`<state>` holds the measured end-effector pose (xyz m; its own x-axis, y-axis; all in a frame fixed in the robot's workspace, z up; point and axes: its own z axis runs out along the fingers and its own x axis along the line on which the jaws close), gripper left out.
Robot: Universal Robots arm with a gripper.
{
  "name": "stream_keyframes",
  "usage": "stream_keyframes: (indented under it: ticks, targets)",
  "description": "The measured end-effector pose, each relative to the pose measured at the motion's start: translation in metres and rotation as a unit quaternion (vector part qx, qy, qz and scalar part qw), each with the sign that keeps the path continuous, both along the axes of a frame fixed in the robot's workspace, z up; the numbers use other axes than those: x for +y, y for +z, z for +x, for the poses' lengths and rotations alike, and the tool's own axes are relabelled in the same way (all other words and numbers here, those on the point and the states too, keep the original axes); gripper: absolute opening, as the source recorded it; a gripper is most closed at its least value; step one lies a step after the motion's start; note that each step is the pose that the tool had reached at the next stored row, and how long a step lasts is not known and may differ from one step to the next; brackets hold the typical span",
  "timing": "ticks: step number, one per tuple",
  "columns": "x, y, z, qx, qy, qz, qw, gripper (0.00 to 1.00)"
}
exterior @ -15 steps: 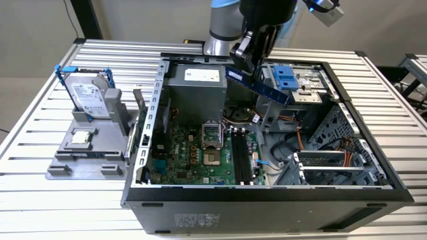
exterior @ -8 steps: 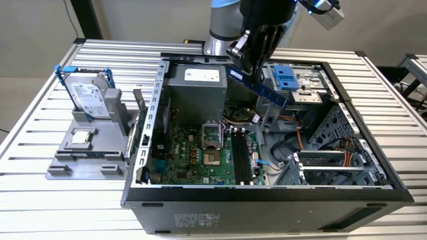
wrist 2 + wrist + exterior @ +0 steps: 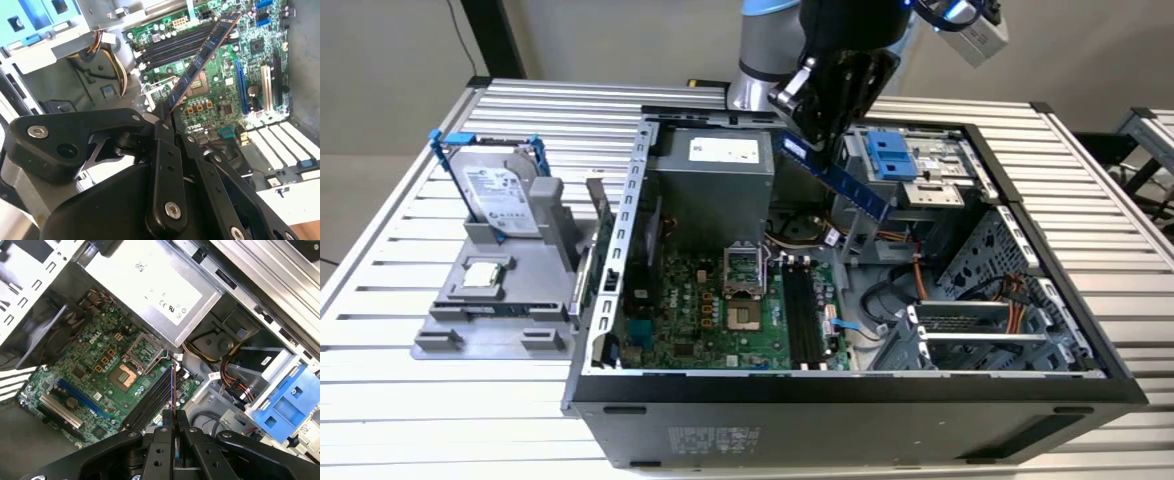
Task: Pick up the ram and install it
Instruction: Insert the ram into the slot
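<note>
Above the open case [image 3: 854,395], fingers [image 3: 162,150] clamp the tilted ram [image 3: 834,180]; level it parallel with the memory slots [image 3: 803,315] first

Soft, even light whitens the table [image 3: 440,420]; inside the computer case [image 3: 854,420], shadow deepens toward 3 o'clock. The power supply [image 3: 150,280] glares mildly in the first wrist view.

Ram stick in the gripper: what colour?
Dark blue, with darker chips along it. The ram shows best in the second wrist view.
</note>
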<state>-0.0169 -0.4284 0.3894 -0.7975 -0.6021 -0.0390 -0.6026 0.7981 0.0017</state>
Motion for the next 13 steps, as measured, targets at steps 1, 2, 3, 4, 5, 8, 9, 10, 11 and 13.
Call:
stream_keyframes:
  ticks: [1,2,3,4,5,8,9,10,11,13]
  targets:
    - [0.0000,0.0000,0.0000,0.0000,-0.007,0.0000,0.99998,0.00]
    - [0.0000,0.0000,0.0000,0.0000,-0.013,0.0000,0.99991,0.00]
    - [0.0000,0.0000,0.0000,0.0000,-0.021,0.0000,0.99979,0.00]
    - [0.0000,0.0000,0.0000,0.0000,-0.028,0.0000,0.99960,0.00]
    - [0.0000,0.0000,0.0000,0.0000,-0.035,0.0000,0.99938,0.00]
    - [0.0000,0.0000,0.0000,0.0000,-0.056,0.0000,0.99842,0.00]
    - [0.0000,0.0000,0.0000,0.0000,-0.063,0.0000,0.99803,0.00]
    - [0.0000,0.0000,0.0000,0.0000,-0.070,0.0000,0.99754,0.00]
    - [0.0000,0.0000,0.0000,0.0000,-0.077,0.0000,0.99703,0.00]
    - [0.0000,0.0000,0.0000,0.0000,-0.090,0.0000,0.99590,0.00]
